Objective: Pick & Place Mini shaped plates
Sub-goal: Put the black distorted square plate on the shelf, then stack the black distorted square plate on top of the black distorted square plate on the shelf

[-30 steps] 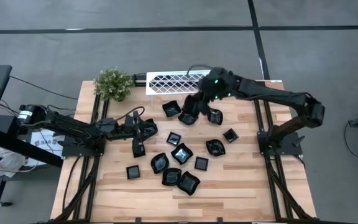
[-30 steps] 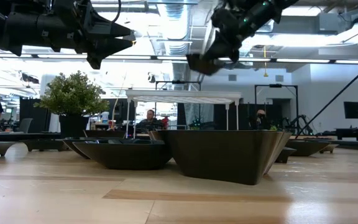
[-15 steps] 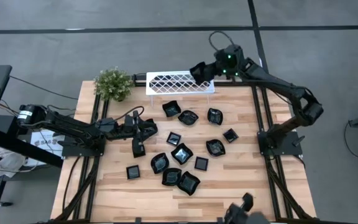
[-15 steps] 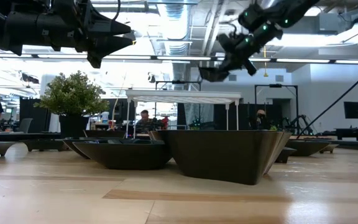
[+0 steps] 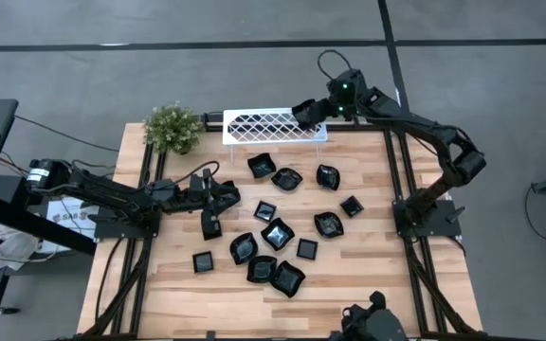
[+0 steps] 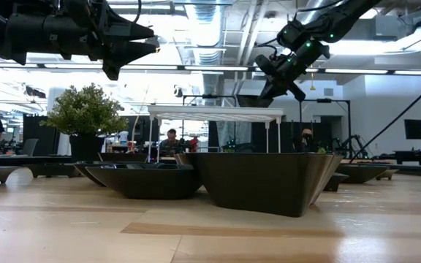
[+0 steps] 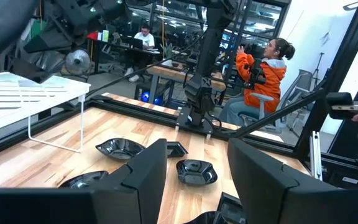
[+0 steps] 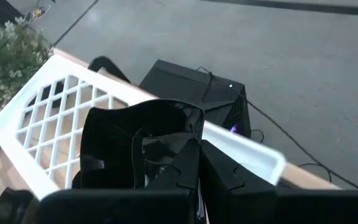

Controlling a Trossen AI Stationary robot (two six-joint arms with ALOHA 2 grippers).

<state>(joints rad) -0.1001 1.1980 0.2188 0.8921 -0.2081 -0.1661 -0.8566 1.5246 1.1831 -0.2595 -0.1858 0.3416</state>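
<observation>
Several mini shaped plates (image 5: pixel 278 233), glossy black, lie scattered on the wooden table's middle. My right gripper (image 5: pixel 313 112) is shut on one more black plate (image 8: pixel 135 140) and hangs over the right end of the white lattice rack (image 5: pixel 263 126), which stands at the table's far edge. My left gripper (image 5: pixel 235 197) hovers level over the table's left middle. It is open, with nothing between its fingers (image 7: pixel 148 180), and points toward the plates. My right gripper holds the plate by its rim (image 8: pixel 166 163) on the side nearest the wrist, pinched between the two fingers. The fingers slant down toward the table's far left. The plate is tilted and lifted clear, above the rack's lattice top (image 8: pixel 48 106).
A potted plant (image 5: pixel 172 127) stands at the far left corner beside the rack. A black box (image 8: pixel 191 84) with cables sits just beyond the rack. People sit in the room behind the table (image 7: pixel 263 71). The near left of the table is bare wood.
My right gripper has carried its plate from above the far plates toward the table's far edge, over the rack's right end, rolling as it went. It has slowed in the last half second. The plate has stayed in the shut fingers.
</observation>
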